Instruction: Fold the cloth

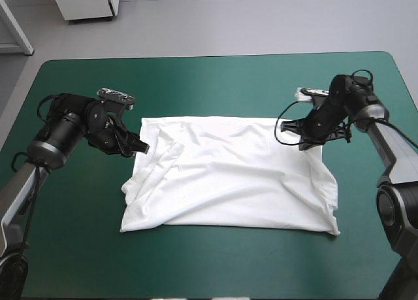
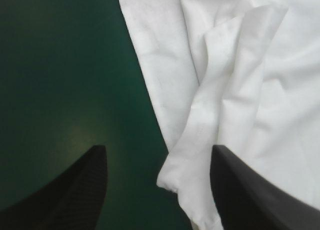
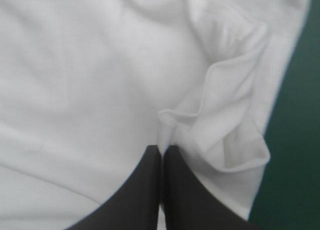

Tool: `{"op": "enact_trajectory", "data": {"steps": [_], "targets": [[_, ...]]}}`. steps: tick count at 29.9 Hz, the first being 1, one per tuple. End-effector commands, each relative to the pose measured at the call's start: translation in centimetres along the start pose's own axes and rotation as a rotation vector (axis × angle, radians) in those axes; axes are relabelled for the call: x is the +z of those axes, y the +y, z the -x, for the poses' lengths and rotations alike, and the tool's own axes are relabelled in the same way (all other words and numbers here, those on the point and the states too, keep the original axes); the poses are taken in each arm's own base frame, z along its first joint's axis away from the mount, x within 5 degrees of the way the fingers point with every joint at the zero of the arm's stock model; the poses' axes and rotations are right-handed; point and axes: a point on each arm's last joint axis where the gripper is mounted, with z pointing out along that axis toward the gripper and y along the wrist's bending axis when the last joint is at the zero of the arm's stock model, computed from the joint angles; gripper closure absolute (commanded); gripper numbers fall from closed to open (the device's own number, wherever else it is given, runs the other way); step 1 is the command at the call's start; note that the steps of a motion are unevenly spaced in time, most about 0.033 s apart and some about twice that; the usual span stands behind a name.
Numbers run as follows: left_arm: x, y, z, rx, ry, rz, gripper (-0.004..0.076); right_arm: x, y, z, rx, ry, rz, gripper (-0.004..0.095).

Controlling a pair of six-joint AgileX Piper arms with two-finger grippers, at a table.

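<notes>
**Far Corners Addressed: Right Side Gripped, Left Side Open**

The right end effector point(image 3: 161, 151) has its black fingers drawn together in one arch, with a thin ridge of white cloth pinched at the tip. It is judged to be clamped on the T-shirt point(image 1: 228, 176). Just beside it, toward the garment's edge, the right-hand sleeve point(image 3: 232, 135) lies rolled into a loose loop. Seen from above, this grip sits at about 2 o'clock on the garment, at its far right corner.

The left end effector point(image 2: 157, 155) stands apart and holds nothing. One finger is over the teal-green cover point(image 2: 60, 64) and the other is over cloth, with the folded left-hand sleeve point(image 2: 200, 135) lying between them. From above it sits at about 10 o'clock on the garment, at the far left edge.

The T-shirt lies spread flat at the centre of the bench point(image 1: 209, 78). It is wrinkled, with its near hem toward 6 o'clock and its left side bunched in ridges.

The right end effector alone is carrying its held cloth inward, to the left, and the left side is already folded inward. The left end effector stays open and still meanwhile. Either loose sleeve could be trapped inside the fold.
</notes>
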Motion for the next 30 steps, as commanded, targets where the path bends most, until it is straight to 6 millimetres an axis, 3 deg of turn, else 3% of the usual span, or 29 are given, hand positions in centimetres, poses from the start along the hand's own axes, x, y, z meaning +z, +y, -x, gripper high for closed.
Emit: {"op": "enact_trajectory", "data": {"steps": [1,6,12,15,18,24,26,30], "targets": [[-2.1,0.1,0.3,-0.012,-0.089,0.003,0.0286,-1.5,3.2,0.1,-0.07,-0.089,0.056,0.0927],[-2.1,0.1,0.3,-0.012,-0.087,0.002,0.0286,0.7,4.8,0.2,-0.082,-0.039,0.091,0.0927],[-2.1,0.1,0.3,-0.015,-0.092,0.003,0.0286,3.7,5.1,0.8,-0.06,-0.003,0.108,0.0927],[-2.1,0.1,0.3,-0.013,-0.092,0.003,0.0286,4.2,5.2,0.9,-0.049,0.008,0.124,0.0912],[-2.1,0.1,0.3,-0.013,-0.093,0.003,0.0286,4.0,5.5,1.1,-0.05,0.0,0.147,0.0782],[-2.1,0.1,0.3,-0.015,-0.093,0.003,0.0286,1.8,5.9,1.3,-0.105,0.051,0.137,0.0271],[-2.1,0.1,0.3,-0.015,-0.094,0.003,0.0286,0.5,5.9,1.5,-0.096,0.007,0.112,0.0249],[-2.1,0.1,0.3,-0.015,-0.094,0.003,0.0286,-2.7,5.9,1.0,-0.129,-0.076,0.078,0.038]]}}
